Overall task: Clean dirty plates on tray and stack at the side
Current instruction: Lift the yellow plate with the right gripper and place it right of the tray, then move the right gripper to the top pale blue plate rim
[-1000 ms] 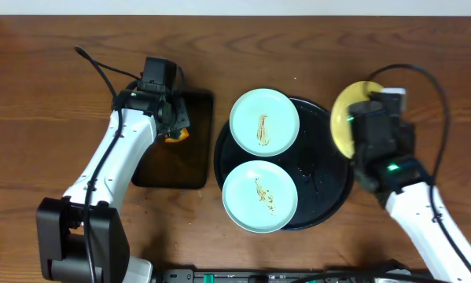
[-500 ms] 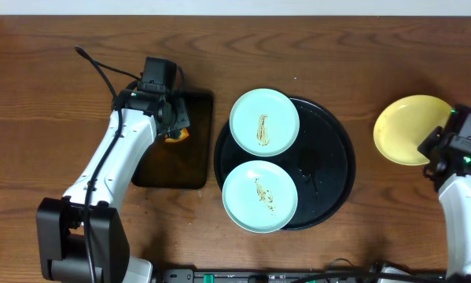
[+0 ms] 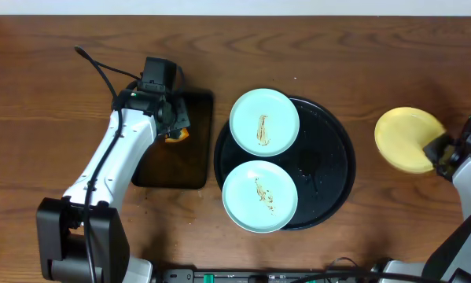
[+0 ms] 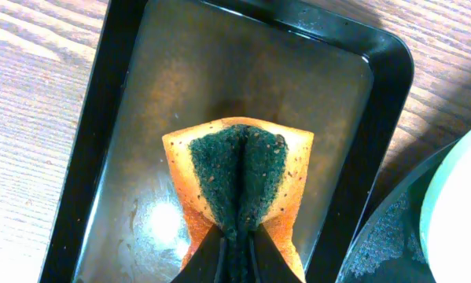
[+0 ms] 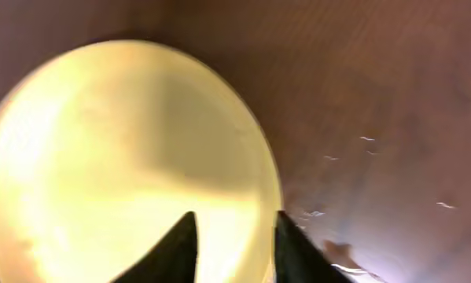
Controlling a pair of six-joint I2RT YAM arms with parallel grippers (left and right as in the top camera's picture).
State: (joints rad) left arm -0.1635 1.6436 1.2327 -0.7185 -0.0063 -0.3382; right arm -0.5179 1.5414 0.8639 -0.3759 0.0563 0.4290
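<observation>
Left gripper (image 4: pixel 237 236) clamped on sponge (image 4: pixel 239 169) over rectangular tray (image 4: pixel 109 118) at left, right gripper (image 5: pixel 235 216) releasing yellow plate (image 3: pixel 408 137) rim at right edge, smeared mint plates (image 3: pixel 264 122) (image 3: pixel 259 196) on round black tray (image 3: pixel 329 169) at centre.

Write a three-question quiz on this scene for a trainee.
1. True or false: two mint plates rest on the tray.
2. The yellow plate is: A on the tray; B off the tray, on its right; C stacked on a mint plate.
3. Fill in: the left pincer grips a ____.
Key: 1 true; 2 B; 3 sponge.
</observation>
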